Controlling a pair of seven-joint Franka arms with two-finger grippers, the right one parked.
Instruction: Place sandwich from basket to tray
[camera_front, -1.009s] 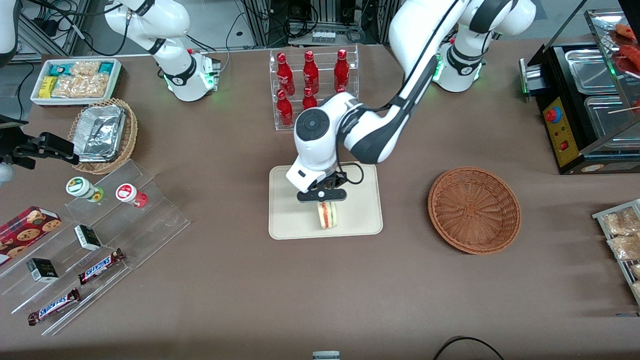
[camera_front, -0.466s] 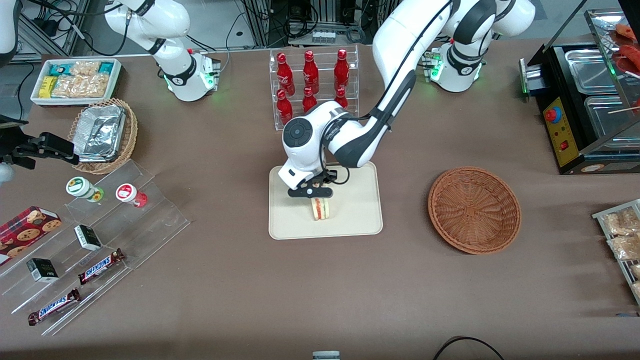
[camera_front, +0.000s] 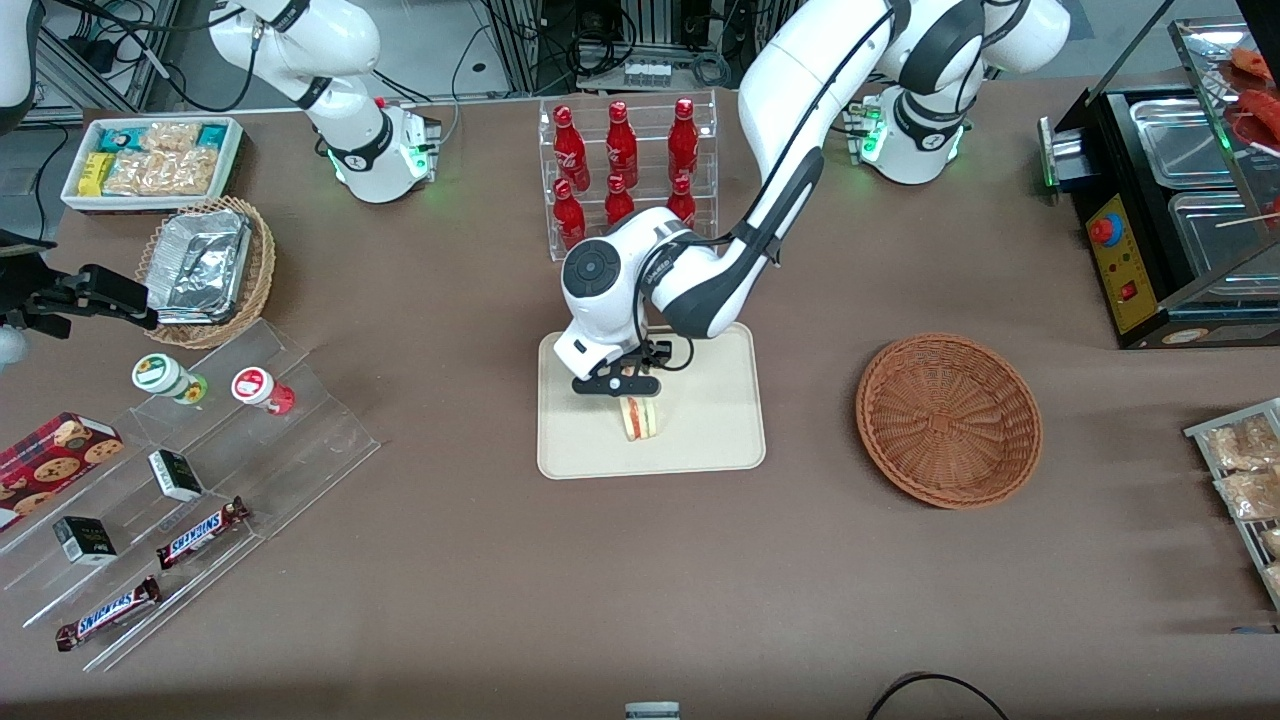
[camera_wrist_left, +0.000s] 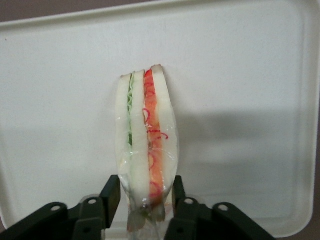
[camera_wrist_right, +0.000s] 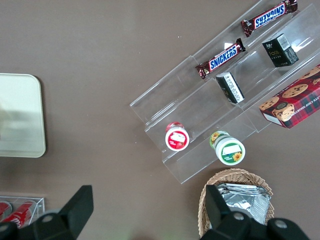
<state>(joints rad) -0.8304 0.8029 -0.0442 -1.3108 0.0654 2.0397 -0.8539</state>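
In the left wrist view the sandwich (camera_wrist_left: 146, 145) is seen between the two black fingers (camera_wrist_left: 111, 196) of the gripper (camera_wrist_left: 145, 199), its clear wrap and its green and red filling layers plainly shown edge-on, whereas in the front view only a small pale wedge (camera_front: 640, 418) is made out under the gripper (camera_front: 618, 388). The sandwich rests on the cream tray (camera_front: 720, 430), which carries nothing else, and the brown wicker basket (camera_front: 948, 420), toward the working arm's end of the table, is seen empty. The sandwich's long axis is directed straight away from the fingers, toward the front camera, with its narrow tip outermost and its bread slices standing on edge.
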